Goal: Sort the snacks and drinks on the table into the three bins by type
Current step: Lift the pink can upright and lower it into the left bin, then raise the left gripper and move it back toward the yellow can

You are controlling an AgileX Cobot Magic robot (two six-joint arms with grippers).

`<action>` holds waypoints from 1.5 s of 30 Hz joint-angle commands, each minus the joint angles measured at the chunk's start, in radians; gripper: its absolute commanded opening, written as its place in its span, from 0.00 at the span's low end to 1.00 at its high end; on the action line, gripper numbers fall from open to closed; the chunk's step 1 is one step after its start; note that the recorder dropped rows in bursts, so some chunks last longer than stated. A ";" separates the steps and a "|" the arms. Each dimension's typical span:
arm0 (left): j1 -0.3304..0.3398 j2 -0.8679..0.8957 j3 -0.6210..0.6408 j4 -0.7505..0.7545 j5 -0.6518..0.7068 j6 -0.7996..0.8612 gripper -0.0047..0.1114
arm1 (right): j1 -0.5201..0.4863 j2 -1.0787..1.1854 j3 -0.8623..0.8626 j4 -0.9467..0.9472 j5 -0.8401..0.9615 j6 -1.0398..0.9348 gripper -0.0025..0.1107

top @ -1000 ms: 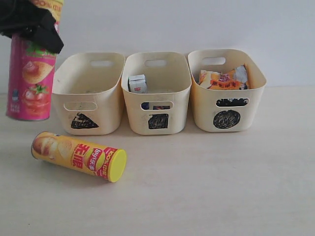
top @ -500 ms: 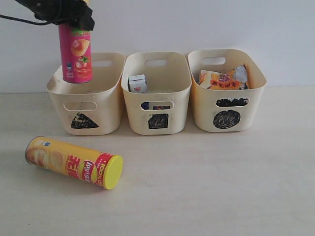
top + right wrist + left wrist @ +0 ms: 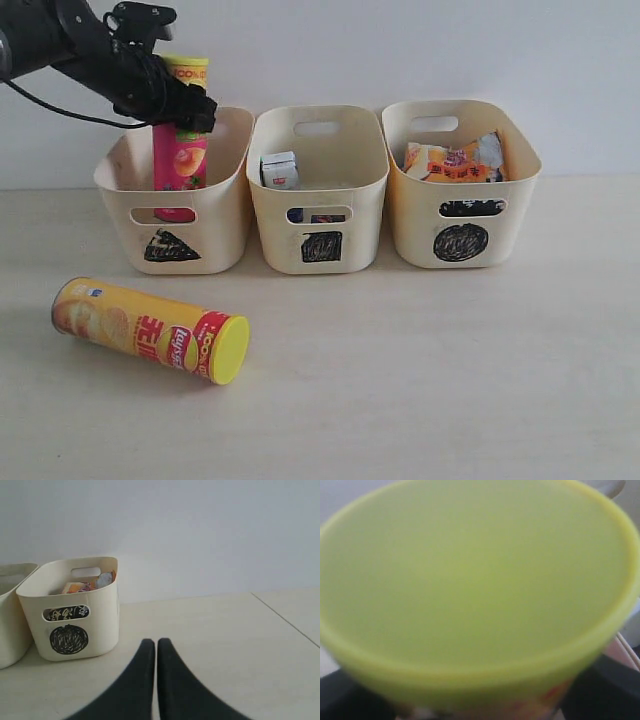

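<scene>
The pink chip tube stands upright inside the triangle bin, its yellow lid filling the left wrist view. My left gripper is shut on the tube near its top. The yellow chip tube lies on its side on the table in front of that bin. The square bin holds a blue-white carton. Foil bags fill the circle bin. My right gripper hovers shut and empty over the table, apart from the circle bin.
A pale wall rises right behind the bins. In the right wrist view a table seam or edge runs diagonally beyond the gripper, and part of the square bin shows beside the circle bin.
My left gripper carried the pink tube from the far left, over the triangle bin's rim, and lowered it inside. The yellow tube shifted slightly left early on.
</scene>
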 commanded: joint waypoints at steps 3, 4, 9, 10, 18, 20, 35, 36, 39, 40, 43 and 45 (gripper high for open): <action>0.004 0.001 -0.009 -0.007 -0.006 -0.002 0.50 | -0.008 -0.005 0.005 0.002 -0.002 -0.003 0.02; 0.004 0.001 -0.009 -0.007 -0.012 -0.002 0.63 | -0.008 -0.005 0.005 0.002 -0.002 -0.003 0.02; 0.004 -0.007 -0.010 -0.007 -0.029 -0.002 0.84 | -0.008 -0.005 0.005 0.002 -0.002 -0.003 0.02; 0.004 -0.011 -0.012 -0.007 -0.029 -0.002 0.86 | -0.008 -0.005 0.005 0.002 -0.002 -0.003 0.02; 0.004 -0.122 -0.073 0.096 0.068 0.001 0.86 | -0.008 -0.005 0.005 0.002 -0.002 -0.003 0.02; 0.004 -0.156 -0.075 0.171 0.106 0.001 0.86 | -0.008 -0.005 0.005 0.002 -0.002 -0.003 0.02; 0.004 -0.304 -0.075 0.226 0.549 0.099 0.59 | -0.008 -0.005 0.005 0.002 -0.002 -0.003 0.02; 0.004 -0.309 -0.073 0.214 0.550 0.099 0.59 | -0.008 -0.005 0.005 0.002 -0.002 -0.003 0.02; 0.004 -0.346 -0.025 0.177 0.550 0.099 0.57 | -0.008 -0.005 0.005 0.002 -0.002 -0.003 0.02; 0.004 -0.365 0.005 0.164 0.550 0.107 0.54 | -0.008 -0.005 0.005 0.002 -0.002 -0.003 0.02; 0.004 -0.424 0.109 0.108 0.550 0.177 0.39 | -0.008 -0.005 0.005 0.002 -0.002 -0.003 0.02; 0.004 -0.468 0.184 0.065 0.550 0.248 0.30 | -0.008 -0.005 0.005 0.002 -0.002 -0.003 0.02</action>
